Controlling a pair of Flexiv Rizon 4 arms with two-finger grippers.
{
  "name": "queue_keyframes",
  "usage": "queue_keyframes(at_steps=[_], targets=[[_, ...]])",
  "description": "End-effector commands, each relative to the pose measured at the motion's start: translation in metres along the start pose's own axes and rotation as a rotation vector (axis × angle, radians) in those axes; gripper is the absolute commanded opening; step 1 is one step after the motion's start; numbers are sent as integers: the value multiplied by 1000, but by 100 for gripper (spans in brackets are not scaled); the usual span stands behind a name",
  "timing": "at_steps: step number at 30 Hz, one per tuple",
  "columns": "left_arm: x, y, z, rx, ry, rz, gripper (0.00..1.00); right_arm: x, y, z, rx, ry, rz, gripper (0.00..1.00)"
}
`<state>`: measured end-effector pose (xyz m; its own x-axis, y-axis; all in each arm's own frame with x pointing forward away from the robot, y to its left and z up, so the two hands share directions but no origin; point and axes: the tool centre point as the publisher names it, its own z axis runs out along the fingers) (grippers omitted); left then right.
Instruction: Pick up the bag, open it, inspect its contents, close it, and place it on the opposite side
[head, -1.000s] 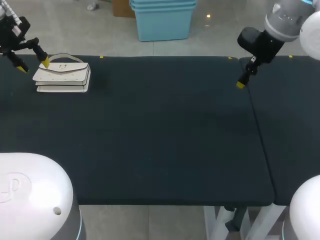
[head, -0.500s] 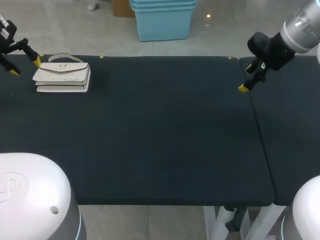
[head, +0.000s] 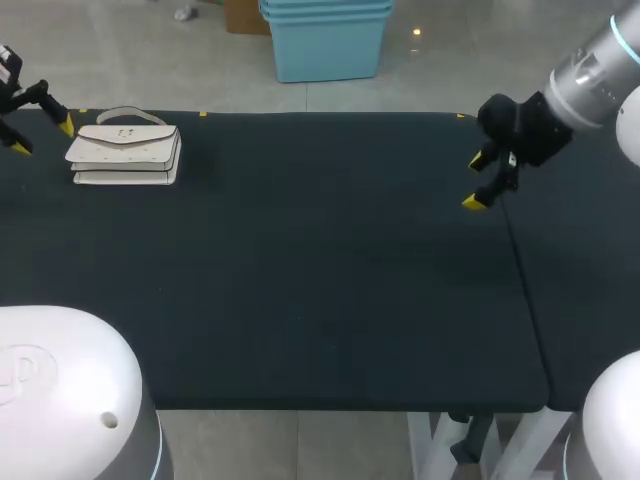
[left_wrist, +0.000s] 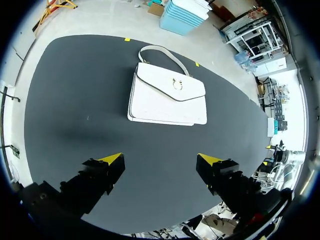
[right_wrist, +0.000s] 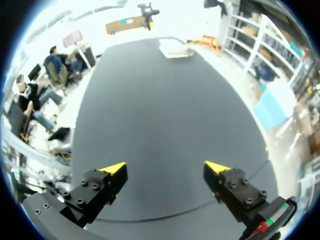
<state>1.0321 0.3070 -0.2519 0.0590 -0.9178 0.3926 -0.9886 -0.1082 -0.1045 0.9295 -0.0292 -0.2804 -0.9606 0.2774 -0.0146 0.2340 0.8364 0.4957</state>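
Dark bench (head: 330, 280) carries a white flap handbag (head: 125, 152) flat at its far left corner, just ahead of the released left pincer (head: 42, 137); the right pincer (head: 473, 182), likewise spread, hangs well apart.

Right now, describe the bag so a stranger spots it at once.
On the dark table, look to the far left corner, beside the left gripper. The bag lies flat, white with a flap and curved handle, unlike the black, yellow-tipped gripper.
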Motion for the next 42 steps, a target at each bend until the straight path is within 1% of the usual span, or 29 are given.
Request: queue_keyframes(at_steps=[1,4,7,13,20,27,30,33,34,36,38,39,42], targets=[[-11,0,3,40,15,-16,100,-3,-1,12,-3,15,-8,100],[-20,-5,6,51,14,-33,100,1,0,21,27,38,-28,100],[-27,-10,9,50,6,-40,100,5,-1,31,27,73,-45,100],[-42,-25,16,24,21,-60,100,5,-1,31,27,73,-45,100],[-57,-46,32,-22,47,-66,100,5,-1,31,27,73,-45,100],[-64,-65,42,-50,58,-62,96,5,-1,31,27,73,-45,100],[-65,-73,44,-62,60,-57,90,5,-1,31,27,73,-45,100],[-65,-78,46,-71,63,-51,87,5,-1,31,27,73,-45,100],[-64,-80,47,-73,66,-49,79,5,-1,31,27,73,-45,100],[-62,-83,49,-80,68,-41,75,5,-1,31,27,73,-45,100],[-61,-86,51,-88,66,-32,66,5,-1,31,27,73,-45,100],[-60,-87,52,-91,65,-30,65,5,-1,31,27,73,-45,100],[-61,-91,58,-106,67,-27,67,5,-1,31,27,73,-45,100]])
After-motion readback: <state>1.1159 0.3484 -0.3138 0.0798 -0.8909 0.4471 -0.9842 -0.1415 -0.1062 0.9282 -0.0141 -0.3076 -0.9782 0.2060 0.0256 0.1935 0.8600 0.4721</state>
